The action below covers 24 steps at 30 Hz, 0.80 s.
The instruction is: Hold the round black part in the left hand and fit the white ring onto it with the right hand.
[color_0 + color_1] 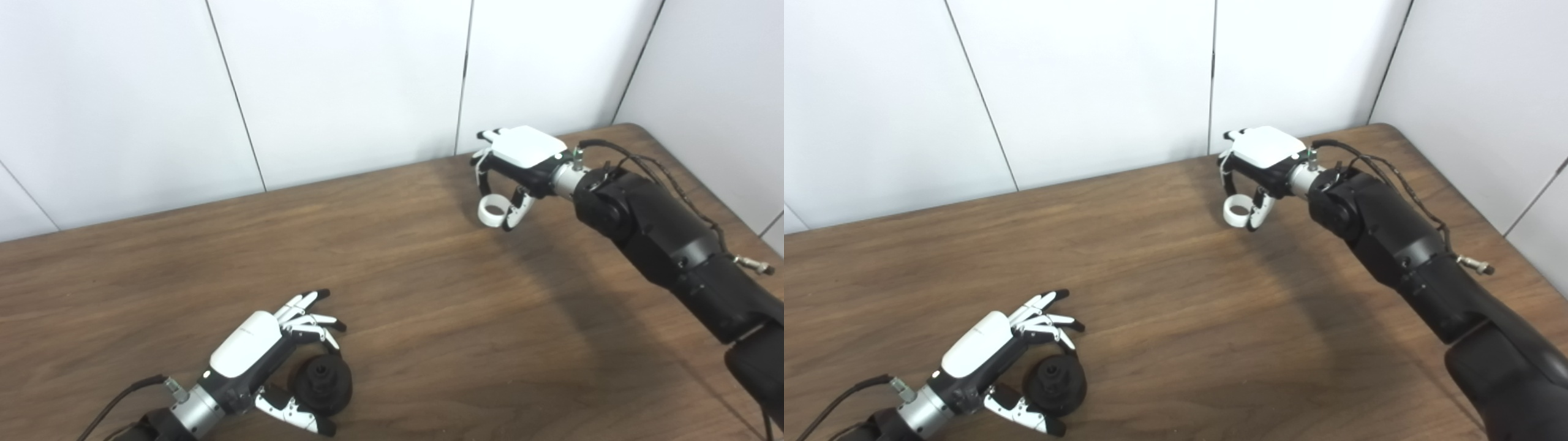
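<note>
The round black part rests on the wooden table near the front left. My left hand lies around it, fingers spread above it and the thumb under its near side, not closed on it. Whether a fingertip touches the part I cannot tell. Far off at the back right, my right hand points down with the white ring pinched between its fingers and thumb, just above or on the tabletop. The ring also shows in the right eye view.
White wall panels run close behind the table's far edge. The table's rounded back right corner is just beyond the right hand. The right forearm, with loose cables along it, slants across the right side.
</note>
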Motion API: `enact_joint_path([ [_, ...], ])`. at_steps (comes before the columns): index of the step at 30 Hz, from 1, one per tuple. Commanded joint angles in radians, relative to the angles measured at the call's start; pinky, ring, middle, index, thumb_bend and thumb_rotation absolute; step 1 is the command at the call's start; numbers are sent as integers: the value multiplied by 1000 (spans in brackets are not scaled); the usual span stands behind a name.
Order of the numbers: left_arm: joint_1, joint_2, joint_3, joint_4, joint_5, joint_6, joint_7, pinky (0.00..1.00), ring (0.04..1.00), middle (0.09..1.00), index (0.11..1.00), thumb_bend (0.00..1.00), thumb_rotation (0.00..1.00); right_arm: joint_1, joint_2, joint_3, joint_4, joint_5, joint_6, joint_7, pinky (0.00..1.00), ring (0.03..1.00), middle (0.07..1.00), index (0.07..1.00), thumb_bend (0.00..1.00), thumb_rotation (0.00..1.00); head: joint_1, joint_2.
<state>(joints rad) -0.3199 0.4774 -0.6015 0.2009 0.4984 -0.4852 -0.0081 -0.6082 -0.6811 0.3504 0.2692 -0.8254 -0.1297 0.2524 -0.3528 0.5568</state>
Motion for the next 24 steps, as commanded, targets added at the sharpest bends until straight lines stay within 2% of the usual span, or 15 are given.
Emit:
enact_joint_path([
  [1, -20, 16, -17, 34, 22, 15, -10, 1000, 1000, 788, 482, 524, 61, -59, -14, -22, -52, 12, -17, 0, 1000, 1000, 833, 479, 527, 139, 0, 0],
  [6, -31, 18, -41, 63, 32, 15, 25, 1000, 1000, 788, 481, 524, 61, -64, -8, -24, -115, 14, -35, 32, 1000, 1000, 833, 480, 526, 138, 10, 3],
  [14, -38, 16, -45, 92, 42, 16, 33, 1000, 1000, 786, 482, 524, 61, -64, 2, -27, -228, 46, -67, 96, 1000, 1000, 839, 480, 526, 137, 37, 9],
  [18, -37, 9, -43, 103, 48, 16, 41, 1000, 999, 785, 481, 524, 61, -54, 18, -30, -298, 82, -91, 108, 1000, 1000, 831, 479, 526, 137, 64, 15],
  [24, -38, -9, -44, 103, 56, 16, 31, 1000, 1000, 787, 481, 524, 61, -51, 65, -20, -452, 162, -100, 189, 1000, 1000, 838, 479, 526, 138, 116, 27],
])
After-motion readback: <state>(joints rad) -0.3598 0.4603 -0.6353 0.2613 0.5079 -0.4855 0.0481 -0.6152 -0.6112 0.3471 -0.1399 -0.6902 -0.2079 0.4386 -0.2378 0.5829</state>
